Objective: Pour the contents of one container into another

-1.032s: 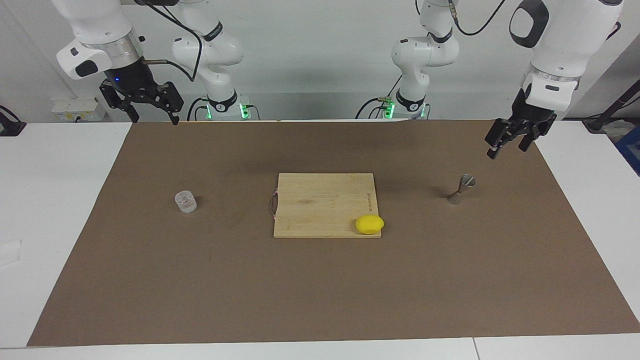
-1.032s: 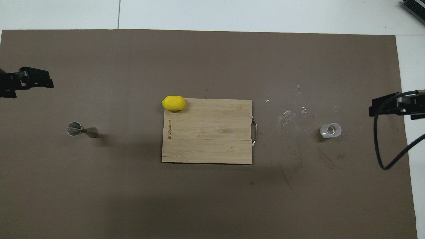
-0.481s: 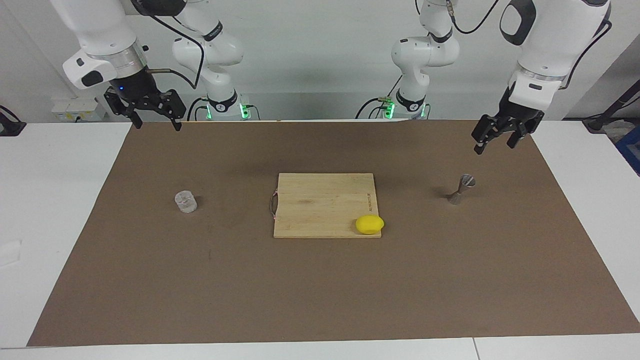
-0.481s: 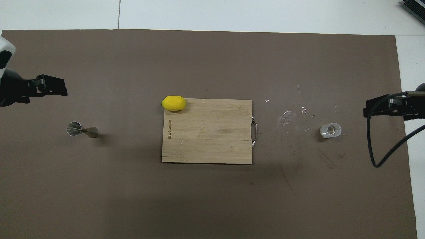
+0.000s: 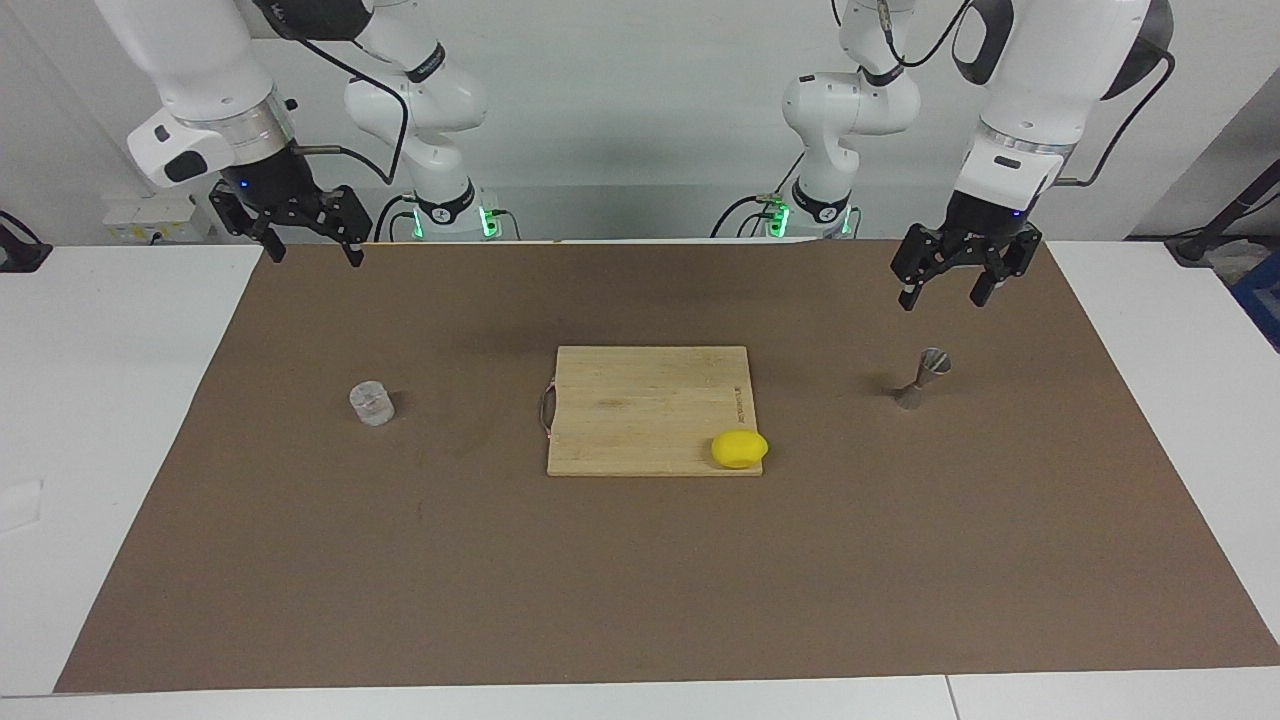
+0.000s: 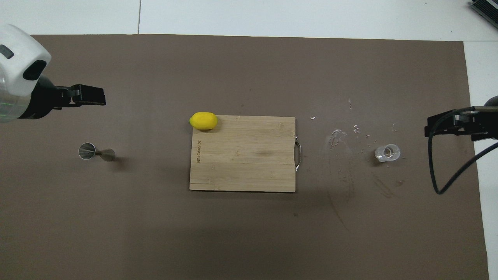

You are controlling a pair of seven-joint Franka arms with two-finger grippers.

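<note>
Moved since a second ago: we see the left gripper (image 5: 944, 287) swung in from the edge of the brown mat toward the jigger, while the right gripper (image 5: 306, 240) has barely shifted; the cup, board, lemon and jigger lie just where they were.
Right gripper: we find it raised over the mat, at the right arm's end of the desk (image 5: 120, 420), its jaws spread wide and holding nothing.
Glass cup: we see the small clear glass cup (image 5: 371, 403) upright on the mat, lower than the right gripper and well apart from it; we cannot tell what, if anything, it contains.
Cutting board: we see the wooden cutting board (image 5: 640, 400) flat at the middle of the mat, between the cup and the jigger.
Lemon: we see the yellow lemon (image 5: 739, 448) resting on the board's corner farthest from the robots, on the jigger's side.
Jigger: we see the silvery hourglass jigger (image 5: 923, 377) upright on the mat toward the left arm's end, untouched.
Left gripper: we find it in the air near the jigger but apart from it, jaws wide and empty.
Done so far: we judge nothing of the pour is done; neither vessel is held or lifted.
Left to do: we judge the cup must be grasped, carried to the jigger, and tipped over its open top.
</note>
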